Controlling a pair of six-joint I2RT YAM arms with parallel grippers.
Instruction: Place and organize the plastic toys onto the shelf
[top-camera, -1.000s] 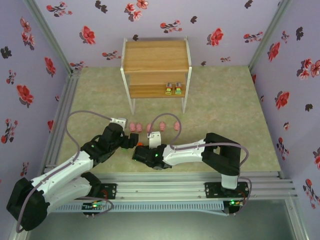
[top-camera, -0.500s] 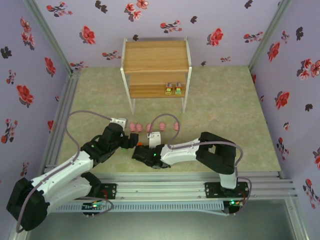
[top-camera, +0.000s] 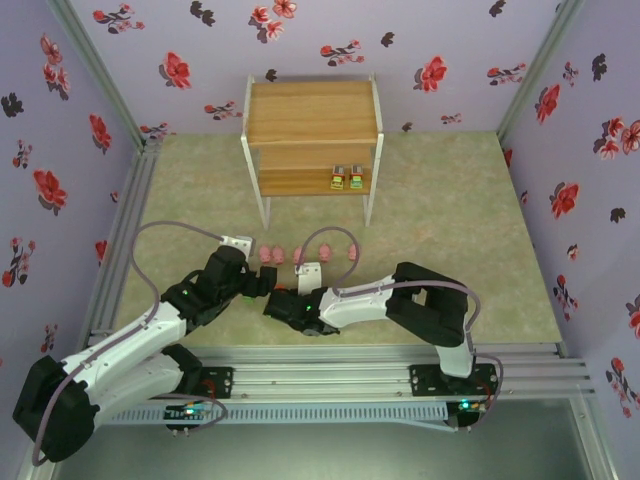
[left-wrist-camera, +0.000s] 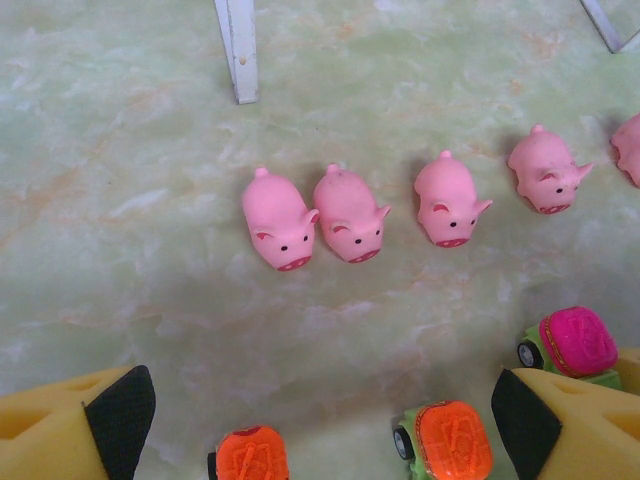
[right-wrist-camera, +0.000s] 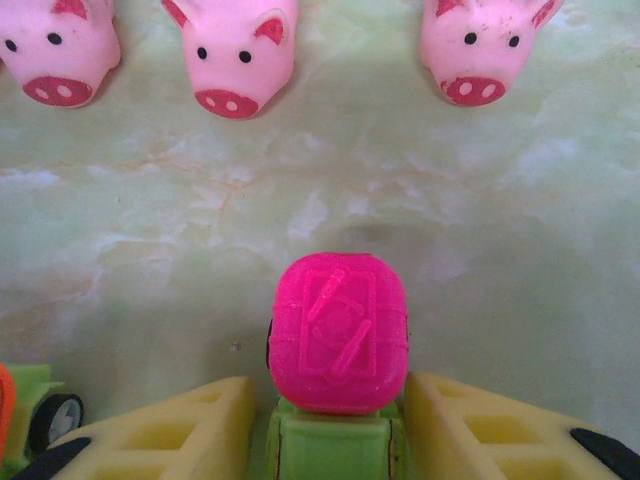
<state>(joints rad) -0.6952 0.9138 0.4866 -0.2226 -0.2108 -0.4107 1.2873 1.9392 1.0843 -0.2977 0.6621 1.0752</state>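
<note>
Down near the front of the pale green marbled desk (top-camera: 450, 230), the right gripper (right-wrist-camera: 335, 400) was closing around a small plastic toy with a magenta block top on a green wheeled base (right-wrist-camera: 338, 335). Its yellow fingers (right-wrist-camera: 190, 430) were on either side of that green base. Just beyond the toy, rounded pink plastic pig figures (right-wrist-camera: 235, 50) lay in a row on the desk, snouts toward the arms. The left gripper (left-wrist-camera: 320, 400) hung beside the right one with its yellow, black-tipped fingers (left-wrist-camera: 100, 430) spread wide above the desk. Two orange-topped green toys (left-wrist-camera: 452, 440) sat between those fingers at the lower edge of the left wrist view. The same view showed the pig row farther out, the two leftmost pigs touching and the others spaced apart. At the far side of the desk stood the two-tier light-brown wooden shelf with white metal legs (top-camera: 312, 115). Two more blocky toys (top-camera: 339, 180) rested side by side at the right end of its lower tier, well apart from the pigs and both grippers.
</note>
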